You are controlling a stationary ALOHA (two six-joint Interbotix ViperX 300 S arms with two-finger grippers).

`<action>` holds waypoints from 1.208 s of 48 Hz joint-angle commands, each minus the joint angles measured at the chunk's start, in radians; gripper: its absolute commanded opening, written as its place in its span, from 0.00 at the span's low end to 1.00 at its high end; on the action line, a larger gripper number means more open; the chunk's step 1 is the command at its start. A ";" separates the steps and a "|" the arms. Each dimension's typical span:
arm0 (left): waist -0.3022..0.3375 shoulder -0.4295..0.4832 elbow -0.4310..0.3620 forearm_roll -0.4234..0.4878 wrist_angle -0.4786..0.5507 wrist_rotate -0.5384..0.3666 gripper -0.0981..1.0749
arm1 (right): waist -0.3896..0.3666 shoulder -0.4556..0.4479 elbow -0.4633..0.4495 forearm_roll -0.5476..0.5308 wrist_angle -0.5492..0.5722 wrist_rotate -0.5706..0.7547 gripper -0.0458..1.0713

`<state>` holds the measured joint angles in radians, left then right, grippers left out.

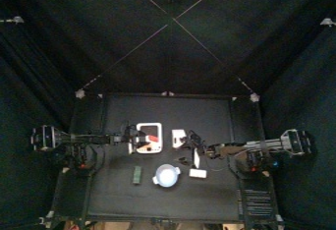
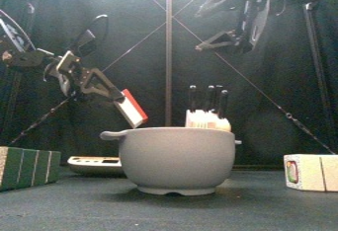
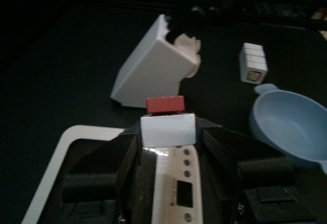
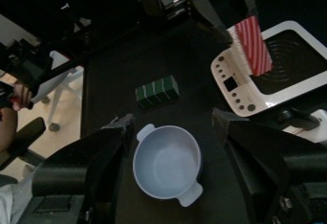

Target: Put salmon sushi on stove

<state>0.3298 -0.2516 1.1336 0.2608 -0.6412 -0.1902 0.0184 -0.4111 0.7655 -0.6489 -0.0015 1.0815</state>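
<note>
Black desk (image 1: 118, 180) with bare room along its front edge, pale-blue bowl (image 4: 169, 161) empty, left hand (image 3: 167, 137) gripping orange-topped white sushi (image 3: 167, 123) above the white-rimmed stove (image 4: 274, 65), right hand (image 4: 173, 132) wide, hovering over the bowl.

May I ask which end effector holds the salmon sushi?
The left end effector, gripping the salmon sushi; the right end effector stands open and empty.
</note>
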 commanded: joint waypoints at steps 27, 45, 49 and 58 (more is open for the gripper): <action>0.058 0.201 -0.029 -0.192 -0.037 0.149 0.62 | 0.002 -0.035 0.003 -0.002 -0.009 -0.002 0.90; 0.060 0.218 -0.032 -0.192 0.069 0.147 0.63 | 0.003 -0.035 0.003 0.000 -0.009 -0.002 0.90; 0.060 0.210 -0.034 -0.190 0.091 0.147 0.64 | 0.002 -0.035 0.002 0.000 -0.009 -0.002 0.90; 0.055 0.199 -0.029 -0.192 0.110 0.147 0.72 | 0.003 -0.035 0.002 0.002 -0.009 -0.002 0.90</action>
<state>0.3835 -0.0383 1.1167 0.0706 -0.5338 -0.0414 0.0199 -0.4264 0.7793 -0.6489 -0.0031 1.0815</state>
